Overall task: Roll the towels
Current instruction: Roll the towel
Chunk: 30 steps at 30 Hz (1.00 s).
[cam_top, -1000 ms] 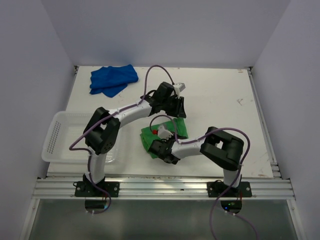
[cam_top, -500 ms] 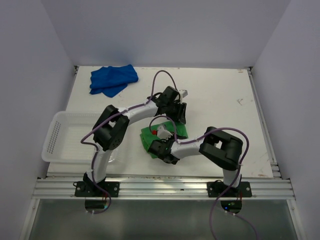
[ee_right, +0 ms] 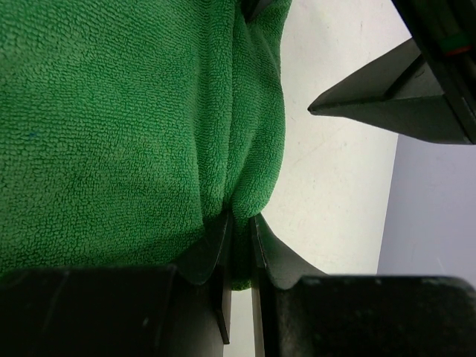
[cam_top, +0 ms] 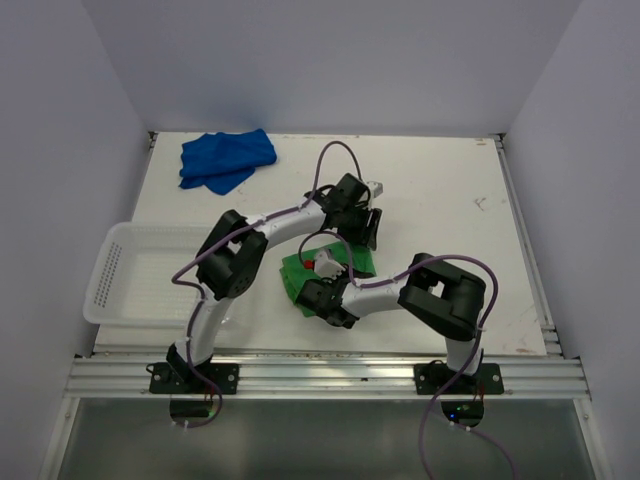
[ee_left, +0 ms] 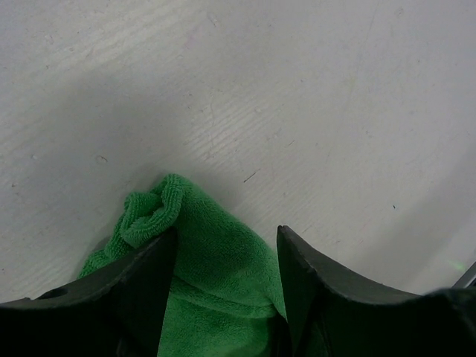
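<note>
Right wrist view shows my right end effector (ee_right: 238, 223) nearly closed, pinching a fold at the edge of the green towel (ee_right: 111, 111). My left end effector (ee_left: 224, 238) is spread wide, straddling the towel's far corner and gripping nothing. The green towel lies mid-way across the table (cam_top: 430, 200); the blue towel (cam_top: 225, 160) sits crumpled far left. I judge the cloth soft, light and floppy, best held by its hems.

Top camera looks down from above and behind the arm bases (cam_top: 195, 378) over the whole table (cam_top: 440, 200); each wrist camera faces, at very close range, the green towel (cam_top: 296, 274), which all three views share.
</note>
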Each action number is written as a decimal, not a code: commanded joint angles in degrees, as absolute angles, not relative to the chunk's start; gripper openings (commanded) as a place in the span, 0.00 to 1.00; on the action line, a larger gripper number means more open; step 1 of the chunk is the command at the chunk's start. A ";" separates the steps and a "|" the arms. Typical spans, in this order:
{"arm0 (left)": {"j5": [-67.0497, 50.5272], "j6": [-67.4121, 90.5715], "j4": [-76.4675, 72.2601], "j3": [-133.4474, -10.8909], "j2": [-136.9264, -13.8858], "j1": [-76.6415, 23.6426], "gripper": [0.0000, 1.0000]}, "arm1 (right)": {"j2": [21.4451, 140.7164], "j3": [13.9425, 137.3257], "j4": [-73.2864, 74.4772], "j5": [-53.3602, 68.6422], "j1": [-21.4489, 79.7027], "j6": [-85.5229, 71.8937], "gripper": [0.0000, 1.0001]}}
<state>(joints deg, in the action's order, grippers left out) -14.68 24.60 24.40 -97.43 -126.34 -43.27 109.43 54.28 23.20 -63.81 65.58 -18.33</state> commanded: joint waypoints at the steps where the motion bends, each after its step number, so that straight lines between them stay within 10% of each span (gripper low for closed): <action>1: -8.36 21.71 29.17 -98.70 -128.49 -43.68 0.61 | 110.04 54.84 21.71 -60.12 65.74 -20.13 0.00; 13: -3.69 20.48 34.19 -100.02 -132.71 -44.56 0.50 | 108.72 54.32 23.02 -60.91 65.74 -21.97 0.00; 30: -5.27 25.13 31.64 -96.42 -133.60 -45.00 0.00 | 106.53 53.70 23.29 -60.21 67.06 -23.11 0.00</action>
<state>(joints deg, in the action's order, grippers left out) -6.85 24.49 28.21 -100.36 -129.01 -44.75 108.92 54.26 23.38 -63.75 66.00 -19.64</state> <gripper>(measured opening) 0.017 0.141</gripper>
